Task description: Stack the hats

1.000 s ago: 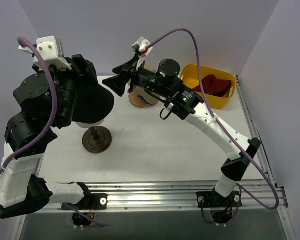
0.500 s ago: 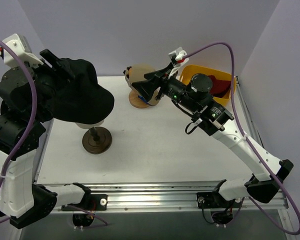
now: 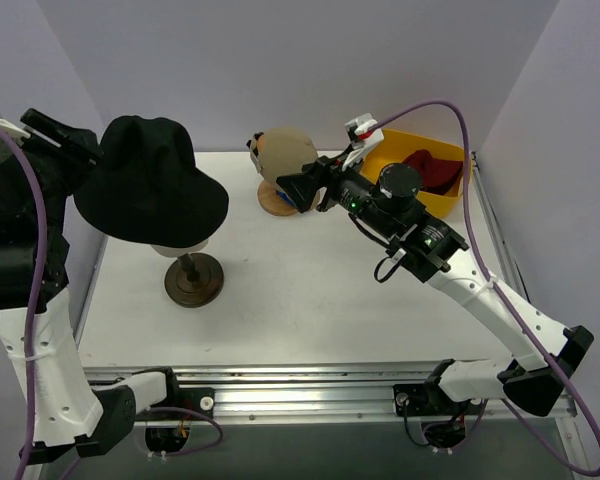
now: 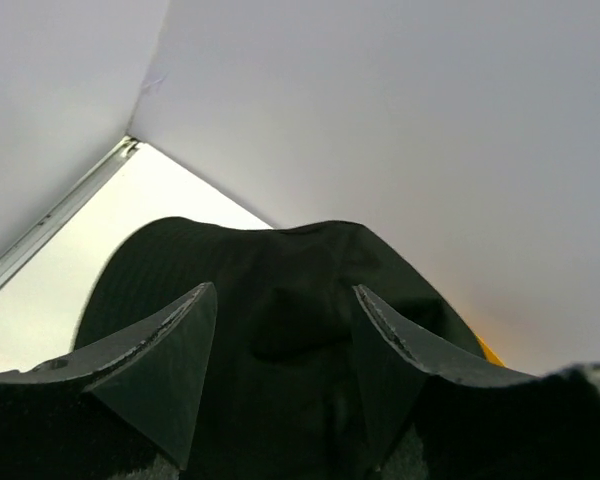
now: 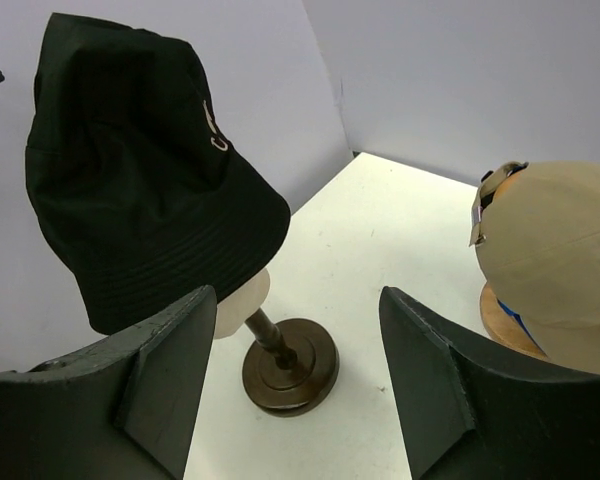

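A black bucket hat [image 3: 150, 185] [image 4: 270, 300] [image 5: 130, 150] sits on a cream head atop the wooden stand [image 3: 193, 278] [image 5: 290, 375]. My left gripper [image 3: 80, 143] [image 4: 285, 295] hangs just left of the hat, jaws apart, nothing between them. A tan cap [image 3: 285, 152] [image 5: 555, 245] covers a second head at the back, with a strip of blue cap [image 5: 520, 318] showing beneath it. My right gripper [image 3: 298, 186] [image 5: 295, 300] hovers open beside the tan cap, facing the stand. A dark red hat [image 3: 430, 172] lies in the yellow bin [image 3: 392, 145].
The tan cap's head stands on a round wooden base [image 3: 272, 203] [image 5: 500, 320]. The yellow bin is at the back right corner. White walls close in the back and both sides. A purple cable [image 3: 450, 110] arcs over the right arm.
My left arm has drawn back to the left, off the black hat, which stays on the head. My right gripper has pulled back to the right, uncovering the tan cap.
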Robot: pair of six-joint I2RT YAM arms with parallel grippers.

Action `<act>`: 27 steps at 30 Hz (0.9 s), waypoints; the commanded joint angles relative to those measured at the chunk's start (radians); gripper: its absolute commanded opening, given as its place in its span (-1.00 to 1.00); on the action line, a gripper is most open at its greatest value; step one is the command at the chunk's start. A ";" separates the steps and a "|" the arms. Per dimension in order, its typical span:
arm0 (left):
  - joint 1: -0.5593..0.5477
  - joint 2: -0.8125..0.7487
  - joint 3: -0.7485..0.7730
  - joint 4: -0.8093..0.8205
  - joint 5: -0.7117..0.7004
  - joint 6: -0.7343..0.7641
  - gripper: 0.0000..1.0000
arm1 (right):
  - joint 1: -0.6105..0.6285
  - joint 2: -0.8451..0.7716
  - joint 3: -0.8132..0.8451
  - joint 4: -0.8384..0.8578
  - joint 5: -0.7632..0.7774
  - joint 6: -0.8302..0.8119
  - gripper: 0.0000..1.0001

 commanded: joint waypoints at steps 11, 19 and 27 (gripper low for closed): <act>0.545 -0.080 -0.336 0.148 0.709 -0.161 0.36 | -0.003 0.043 -0.033 0.122 0.112 0.163 0.21; 0.680 -0.188 -0.590 0.314 0.851 -0.274 0.36 | -0.003 0.094 -0.042 0.154 0.085 0.163 0.20; 0.691 -0.232 -0.774 0.544 0.929 -0.417 0.29 | 0.007 0.149 -0.038 0.246 0.031 0.215 0.18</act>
